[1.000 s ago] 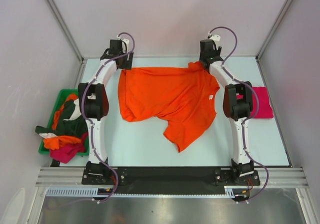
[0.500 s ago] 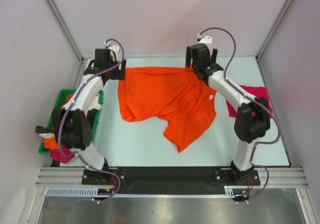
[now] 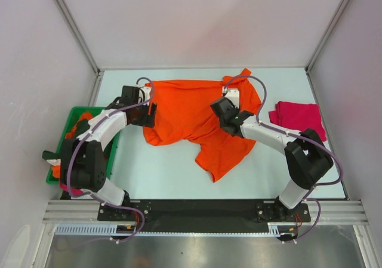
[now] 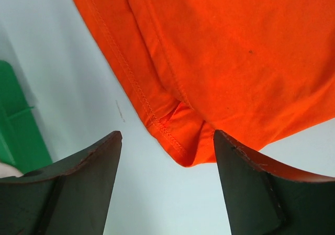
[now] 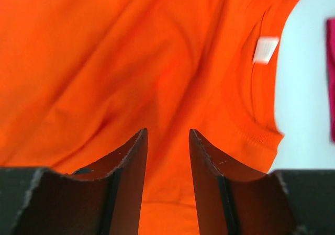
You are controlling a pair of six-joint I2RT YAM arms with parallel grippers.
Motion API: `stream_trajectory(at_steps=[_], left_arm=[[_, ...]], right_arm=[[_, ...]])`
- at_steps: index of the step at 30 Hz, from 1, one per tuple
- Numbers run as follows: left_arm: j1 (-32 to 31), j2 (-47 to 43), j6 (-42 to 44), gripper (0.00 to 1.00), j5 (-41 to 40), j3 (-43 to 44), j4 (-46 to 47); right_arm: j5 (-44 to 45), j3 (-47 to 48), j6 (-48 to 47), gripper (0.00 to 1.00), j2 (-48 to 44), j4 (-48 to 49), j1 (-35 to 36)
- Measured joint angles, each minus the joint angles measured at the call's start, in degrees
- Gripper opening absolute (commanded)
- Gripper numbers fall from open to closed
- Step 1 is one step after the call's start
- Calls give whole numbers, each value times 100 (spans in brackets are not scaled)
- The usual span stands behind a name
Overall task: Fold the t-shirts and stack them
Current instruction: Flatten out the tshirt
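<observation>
Orange t-shirt lies rumpled across the middle of the frame. Your left gripper hangs wide over its hemmed corner at centre left; I'd come down astride that seam before closing. Your right gripper stands narrow above the chest cloth, pinching nothing, so widen it first. At left, the green bin holds unfolded t-shirts. A folded magenta t-shirt lies at right.

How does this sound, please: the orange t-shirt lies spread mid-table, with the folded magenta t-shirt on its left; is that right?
Not quite: the top external view shows the folded magenta t-shirt on the right of the orange t-shirt, which does lie spread mid-table.
</observation>
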Motion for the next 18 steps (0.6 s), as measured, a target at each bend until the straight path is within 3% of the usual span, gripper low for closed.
stream_trajectory(at_steps=[7,18], left_arm=[[-120,374,-81,69,155,-63,35],[-649,1075,-149,66,216,-15,66]], right_arm=[[138,-291,280,39,-59,-31,345],[232,-796,575,38,-74,-9,313]])
